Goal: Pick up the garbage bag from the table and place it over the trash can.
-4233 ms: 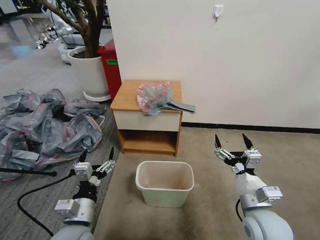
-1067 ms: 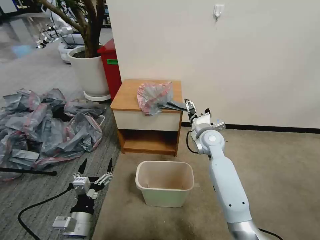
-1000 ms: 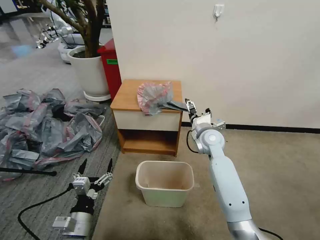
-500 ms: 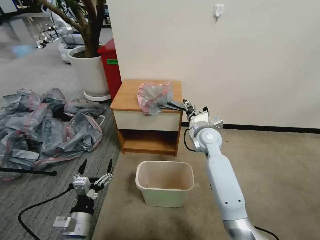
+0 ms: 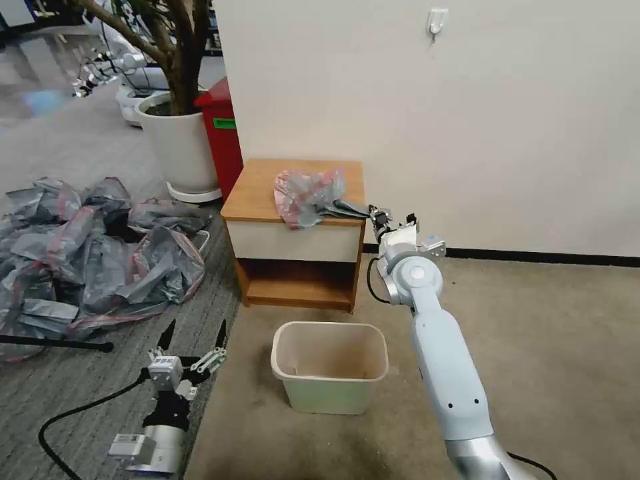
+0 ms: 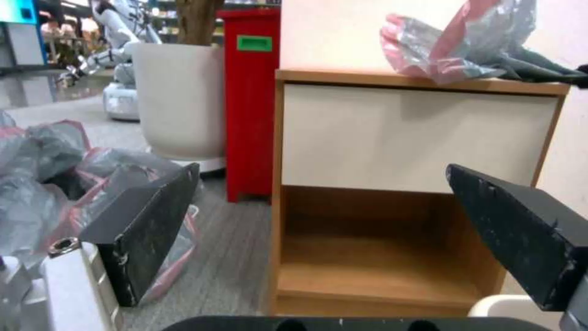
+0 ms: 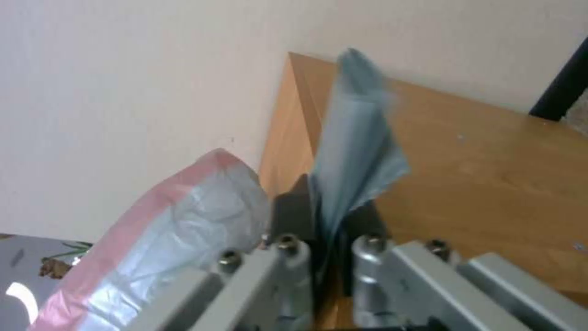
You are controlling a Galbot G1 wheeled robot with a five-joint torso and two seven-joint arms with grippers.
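Right gripper is clamped on the grey tail of the crinkly pink-banded translucent garbage bag lying on the low wooden table; lift gently, as thin film may slip

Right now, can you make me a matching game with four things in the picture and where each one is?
Things:
1. garbage bag
2. trash can
3. left gripper
4. right gripper

Places:
A. on the floor in front of the table
B. shut on a grey corner at the table's edge
C. on the table top
D. open, low over the grey carpet

Pairs: 1-C, 2-A, 3-D, 4-B
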